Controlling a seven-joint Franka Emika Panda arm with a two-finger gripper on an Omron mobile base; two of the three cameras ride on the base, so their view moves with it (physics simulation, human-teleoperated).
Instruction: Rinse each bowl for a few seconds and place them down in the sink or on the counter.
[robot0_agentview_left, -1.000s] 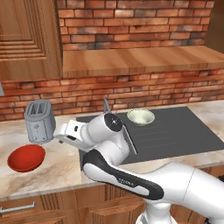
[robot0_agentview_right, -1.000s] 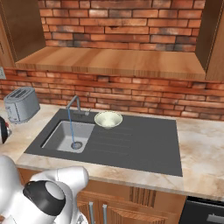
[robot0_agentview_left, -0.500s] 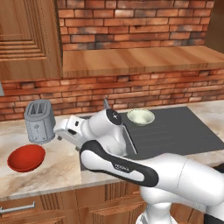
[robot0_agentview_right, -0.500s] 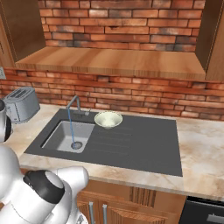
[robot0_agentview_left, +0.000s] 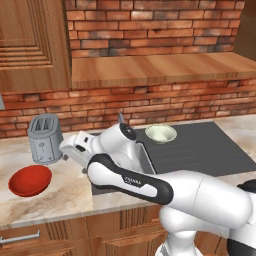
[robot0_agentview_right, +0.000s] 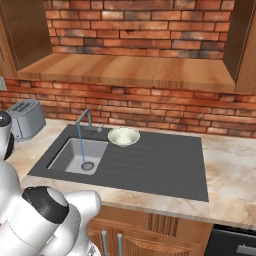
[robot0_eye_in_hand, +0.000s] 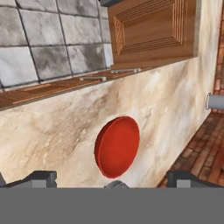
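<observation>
Red bowl (robot0_agentview_left: 30, 180) on the beige counter (robot0_agentview_left: 60, 192) left of the toaster (robot0_agentview_left: 45, 138), gripper (robot0_eye_in_hand: 111, 178) spread wide off to the right of it, empty, cream bowl (robot0_agentview_right: 123, 136) on the sink's (robot0_agentview_right: 165, 170) drainboard, water running from the faucet (robot0_agentview_right: 84, 117)

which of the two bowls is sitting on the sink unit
The pale cream-green bowl, upright on the dark drainboard just right of the faucet. The red bowl sits on the marble counter in front of the toaster.

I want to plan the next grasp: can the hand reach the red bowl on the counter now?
Probably yes: the hand is open, the red bowl lies ahead of its fingertips on bare counter, nothing between.
</observation>
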